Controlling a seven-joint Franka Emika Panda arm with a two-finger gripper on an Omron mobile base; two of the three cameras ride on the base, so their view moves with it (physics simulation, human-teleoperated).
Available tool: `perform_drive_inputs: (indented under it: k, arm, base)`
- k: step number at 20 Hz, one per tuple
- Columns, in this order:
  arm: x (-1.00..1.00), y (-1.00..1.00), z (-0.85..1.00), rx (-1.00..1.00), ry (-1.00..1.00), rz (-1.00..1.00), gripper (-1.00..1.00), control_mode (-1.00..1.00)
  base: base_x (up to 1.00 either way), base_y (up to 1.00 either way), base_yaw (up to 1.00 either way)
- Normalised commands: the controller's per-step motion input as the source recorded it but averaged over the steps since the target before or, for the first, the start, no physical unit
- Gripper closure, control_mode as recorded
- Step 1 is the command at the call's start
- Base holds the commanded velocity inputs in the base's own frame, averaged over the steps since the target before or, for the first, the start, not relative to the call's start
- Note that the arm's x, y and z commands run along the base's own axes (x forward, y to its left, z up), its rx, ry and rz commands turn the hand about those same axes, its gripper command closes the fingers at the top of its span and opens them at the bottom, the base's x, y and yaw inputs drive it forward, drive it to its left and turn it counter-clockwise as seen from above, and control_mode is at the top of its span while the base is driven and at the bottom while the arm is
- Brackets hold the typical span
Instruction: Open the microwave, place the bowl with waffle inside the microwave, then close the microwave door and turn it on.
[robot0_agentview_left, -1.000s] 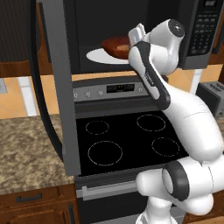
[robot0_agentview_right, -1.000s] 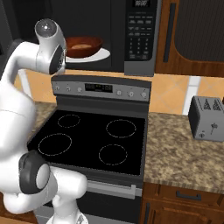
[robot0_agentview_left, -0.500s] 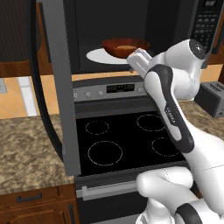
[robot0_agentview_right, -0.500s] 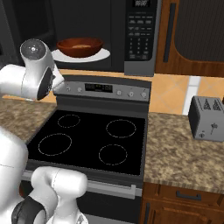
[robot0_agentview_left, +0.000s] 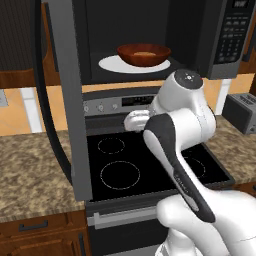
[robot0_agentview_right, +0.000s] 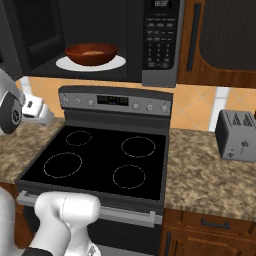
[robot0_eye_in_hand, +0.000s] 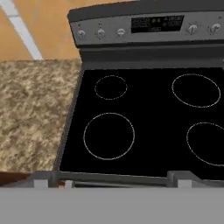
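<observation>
Microwave door (robot0_agentview_left: 60, 95) swung fully open at far left of the left base view, edge-on, reaching down past the stove front. Speckled stone surface (robot0_agentview_left: 30, 170) left of the stove.

Microwave (robot0_agentview_left: 150, 35) mounted above the stove, cavity exposed. White turntable plate (robot0_agentview_left: 112, 64) inside; the bowl (robot0_agentview_left: 144, 53) sits on it, upright, right of plate centre in this view. The waffle (robot0_agentview_left: 145, 53) lies in the bowl, just a tan patch showing over the rim. From the right base view: bowl (robot0_agentview_right: 91, 53) centred on the plate (robot0_agentview_right: 67, 63), waffle (robot0_agentview_right: 92, 51) inside, keypad (robot0_agentview_right: 160, 42) to the right of the cavity.

Stove (robot0_agentview_left: 125, 160) below, black glass top with ring markings, silver knob panel (robot0_agentview_left: 107, 105) at back.

Tool (robot0_agentview_left: 136, 120) sits low in front of the knob panel, well below the bowl, touching nothing. Fingers spread wide, empty. In the hand view the fingertips (robot0_eye_in_hand: 43, 179) barely rise at the bottom edge, looking down on the stove (robot0_eye_in_hand: 148, 122).

Toaster (robot0_agentview_right: 238, 135) at far right on the surface (robot0_agentview_right: 210, 175).
</observation>
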Motion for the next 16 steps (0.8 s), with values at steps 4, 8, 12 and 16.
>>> perform_drive_inputs:
  k: [4,8,12,16]
  arm:
    - [-0.19,0.01,-0.72,-0.71,-0.04,0.73,-1.00,-1.00]
    - [-0.25,0.16,-0.87,-0.74,-0.12,0.75,-1.00,-1.00]
    - [-0.72,0.48,-0.99,-0.78,-0.21,0.60,-1.00,-1.00]
    - [-0.87,0.91,-0.78,-0.71,-0.38,0.33,-1.00,-1.00]
  base:
    - [0.00,0.00,0.00]
    - [0.00,0.00,0.00]
    - [0.00,0.00,0.00]
    - [0.00,0.00,0.00]
